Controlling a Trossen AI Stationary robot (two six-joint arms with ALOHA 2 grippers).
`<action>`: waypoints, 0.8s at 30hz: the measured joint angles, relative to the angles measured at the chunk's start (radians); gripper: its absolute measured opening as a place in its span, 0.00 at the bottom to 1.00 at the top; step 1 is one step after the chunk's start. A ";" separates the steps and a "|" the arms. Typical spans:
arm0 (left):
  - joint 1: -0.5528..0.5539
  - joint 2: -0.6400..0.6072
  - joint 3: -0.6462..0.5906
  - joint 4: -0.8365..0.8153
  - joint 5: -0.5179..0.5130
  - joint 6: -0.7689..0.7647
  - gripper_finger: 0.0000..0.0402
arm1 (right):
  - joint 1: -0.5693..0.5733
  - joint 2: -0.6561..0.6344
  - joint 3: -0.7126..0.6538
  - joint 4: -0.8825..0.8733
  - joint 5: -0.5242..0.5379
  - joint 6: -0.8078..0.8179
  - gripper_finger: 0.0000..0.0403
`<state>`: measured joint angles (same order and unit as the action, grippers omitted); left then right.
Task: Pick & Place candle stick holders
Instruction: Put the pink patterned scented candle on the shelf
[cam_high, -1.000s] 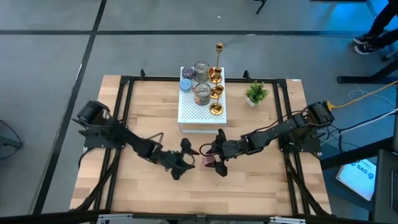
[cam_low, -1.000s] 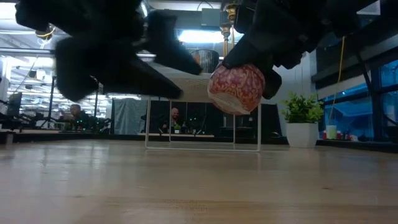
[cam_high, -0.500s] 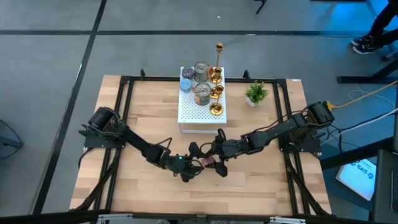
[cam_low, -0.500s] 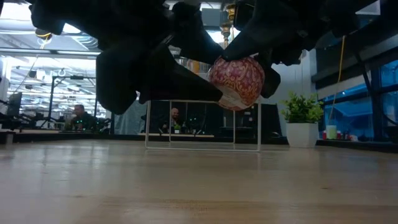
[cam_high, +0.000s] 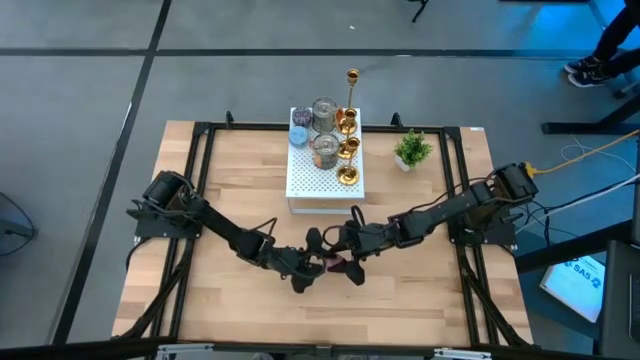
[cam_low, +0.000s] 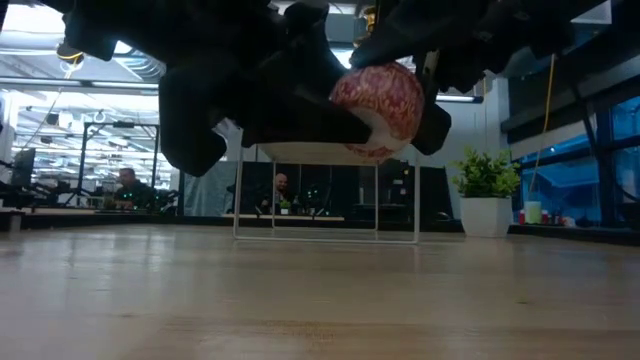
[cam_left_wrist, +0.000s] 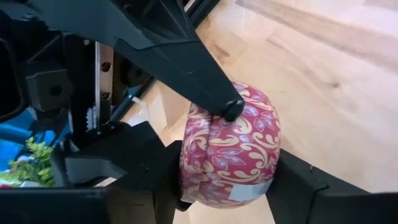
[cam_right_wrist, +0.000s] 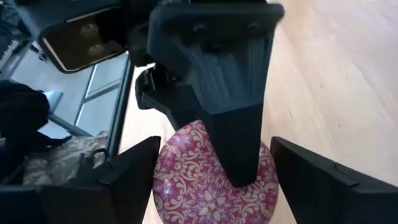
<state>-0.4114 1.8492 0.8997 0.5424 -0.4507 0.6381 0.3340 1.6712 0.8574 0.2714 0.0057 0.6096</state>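
We see a small round candle holder in red with a cream floral pattern held in the air above the front middle of the pale wooden tabletop, clear of the boards. Both tools meet on it. The right tool has its dark fingers spread wide on either side of the holder, grasping it. The left tool has come in from the other side, its fingers closing on either side of the holder, yet we cannot tell whether it truly grips. Just behind them stands a white perforated box, close in the way of both arms, bearing shiny gold candle holders, clear glass cups and a small bluish round one; a tall thin gold candlestick stands at its far edge. Right of the box sits a small green potted plant. Black frame rails run along the tabletop's sides.
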 joint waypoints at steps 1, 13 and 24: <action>0.000 0.000 0.000 0.004 0.009 -0.007 0.46 | 0.000 0.000 0.000 0.005 0.002 0.001 0.74; -0.010 -0.005 0.000 -0.024 -0.090 -0.042 0.45 | -0.020 -0.001 0.000 0.007 0.045 0.054 0.74; -0.088 -0.153 0.002 -0.437 -0.274 -0.234 0.45 | -0.045 -0.023 0.001 0.027 -0.037 -0.019 0.74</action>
<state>-0.4998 1.6960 0.9016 0.1056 -0.7249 0.4046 0.2888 1.6479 0.8583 0.2979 -0.0314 0.5903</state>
